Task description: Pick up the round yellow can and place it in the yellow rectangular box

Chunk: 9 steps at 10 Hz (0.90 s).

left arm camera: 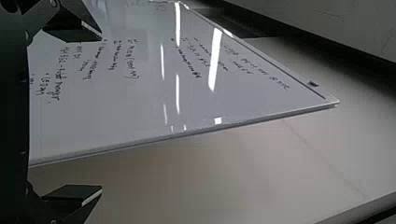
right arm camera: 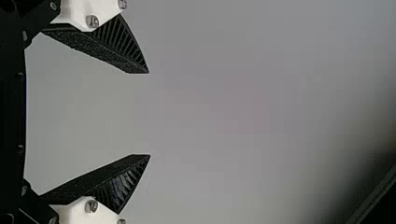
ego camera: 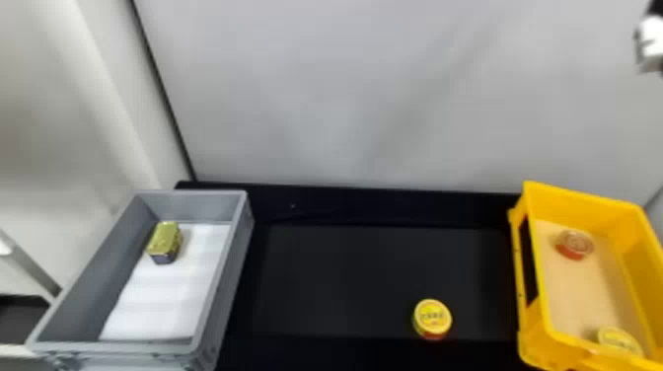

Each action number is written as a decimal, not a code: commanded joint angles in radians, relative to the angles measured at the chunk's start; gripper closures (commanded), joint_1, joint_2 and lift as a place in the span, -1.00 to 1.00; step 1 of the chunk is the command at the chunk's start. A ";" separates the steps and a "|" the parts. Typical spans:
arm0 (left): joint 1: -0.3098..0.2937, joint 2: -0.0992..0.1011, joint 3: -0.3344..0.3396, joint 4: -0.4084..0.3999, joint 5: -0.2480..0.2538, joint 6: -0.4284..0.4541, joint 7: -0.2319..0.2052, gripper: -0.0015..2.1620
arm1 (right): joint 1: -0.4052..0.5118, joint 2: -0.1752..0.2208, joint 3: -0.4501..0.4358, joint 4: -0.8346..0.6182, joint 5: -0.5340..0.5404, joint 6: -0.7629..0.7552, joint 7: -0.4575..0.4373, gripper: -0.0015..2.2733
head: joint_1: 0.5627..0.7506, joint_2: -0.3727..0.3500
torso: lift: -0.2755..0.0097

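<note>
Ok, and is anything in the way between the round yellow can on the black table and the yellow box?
Nothing visible stands between the can and the inside of the yellow box except its left wall, so the can likely needs lifting over.

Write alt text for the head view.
A round yellow can rests on a black surface between two boxes. The yellow box on the right holds a red-sided round can and another yellow one; the gray box on the left holds a gold-topped tin.
</note>
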 commanded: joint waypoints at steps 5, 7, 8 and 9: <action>0.003 -0.003 0.000 0.007 0.003 0.003 -0.001 -0.88 | 0.072 0.090 0.178 0.110 0.011 -0.077 -0.025 -0.84 | 0.39 0.07 | 0.30; 0.003 -0.003 0.000 0.010 0.003 0.003 -0.001 -0.88 | 0.110 0.100 0.228 0.136 -0.009 -0.078 -0.026 -0.83 | 0.39 0.07 | 0.30; 0.003 -0.003 0.000 0.011 0.003 0.003 -0.001 -0.88 | 0.132 0.102 0.253 0.149 -0.023 -0.078 -0.029 -0.83 | 0.39 0.07 | 0.30; 0.003 -0.003 0.000 0.013 0.003 0.003 -0.003 -0.88 | 0.155 0.102 0.277 0.159 -0.040 -0.077 -0.031 -0.82 | 0.39 0.07 | 0.30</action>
